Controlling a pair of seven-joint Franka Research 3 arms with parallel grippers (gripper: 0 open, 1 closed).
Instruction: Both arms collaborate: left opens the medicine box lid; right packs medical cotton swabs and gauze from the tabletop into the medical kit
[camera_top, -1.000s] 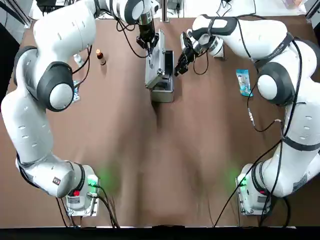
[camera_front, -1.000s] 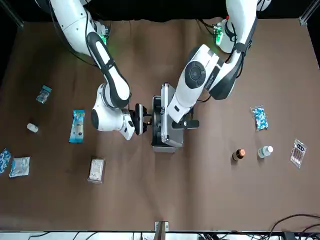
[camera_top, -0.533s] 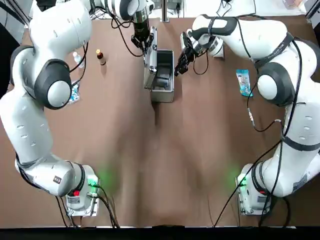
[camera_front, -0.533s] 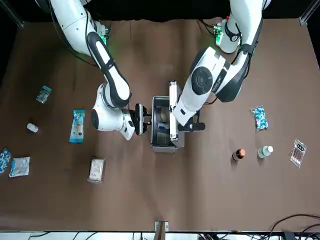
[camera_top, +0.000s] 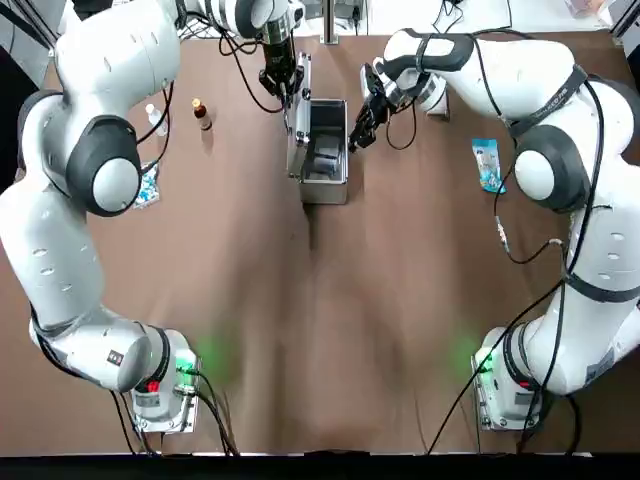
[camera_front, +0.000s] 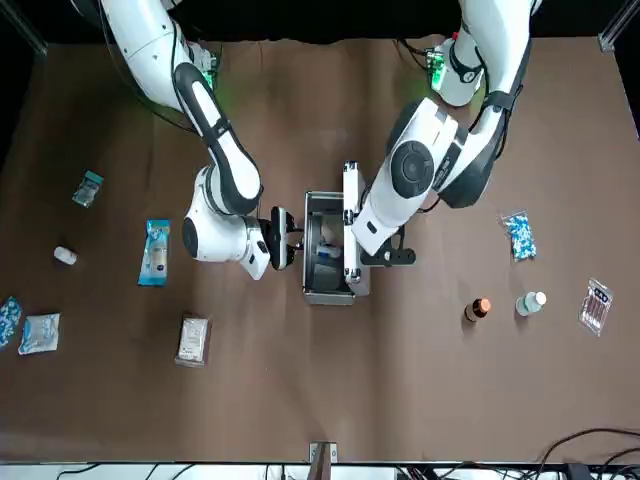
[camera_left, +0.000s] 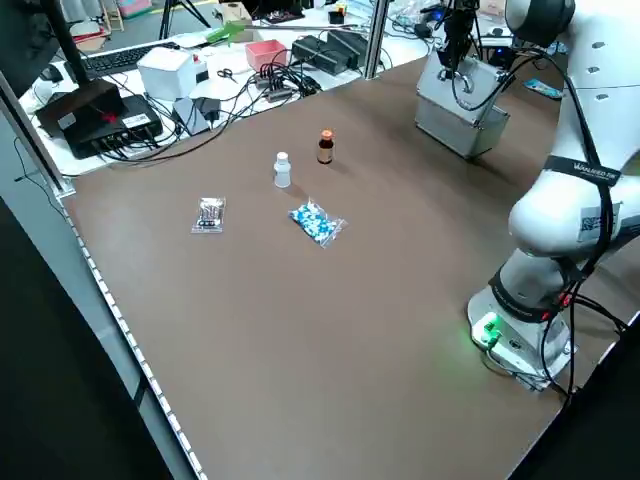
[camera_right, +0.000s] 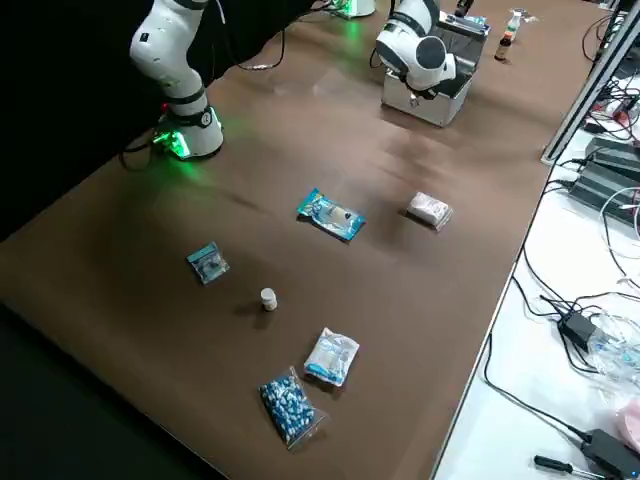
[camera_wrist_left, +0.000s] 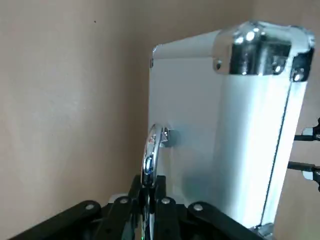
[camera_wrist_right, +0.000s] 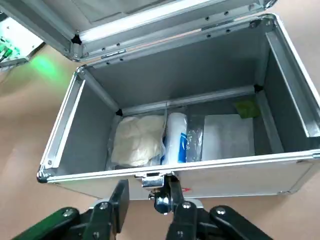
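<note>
Lid is swinging further left in the top view since the earlier frames, and the left arm is going with it. Kit is now sitting wide open at the upper middle of that frame. Left end effector, upper middle of the top view, is pinching the handle, fingers closed right around it. Right end effector is sitting by the latch, fingers spread, not gripping anything as far as I can tell.

So I reckon the opening step is basically wrapping up. Next move is probably the right arm backing off the latch and going for the swabs, which are lying left of centre in the front view. What looks like the gauze is lying lower and slightly right of them.

Room-wise, both packets are lying well inside the edges of the worktop, with bare space around them. Tight bit is the kit: the lid is standing along one side and the right end effector is crowding the other, so I'd be lifting clear of the rim before swinging away. Some packets are already lying inside too, so placement wants care.
</note>
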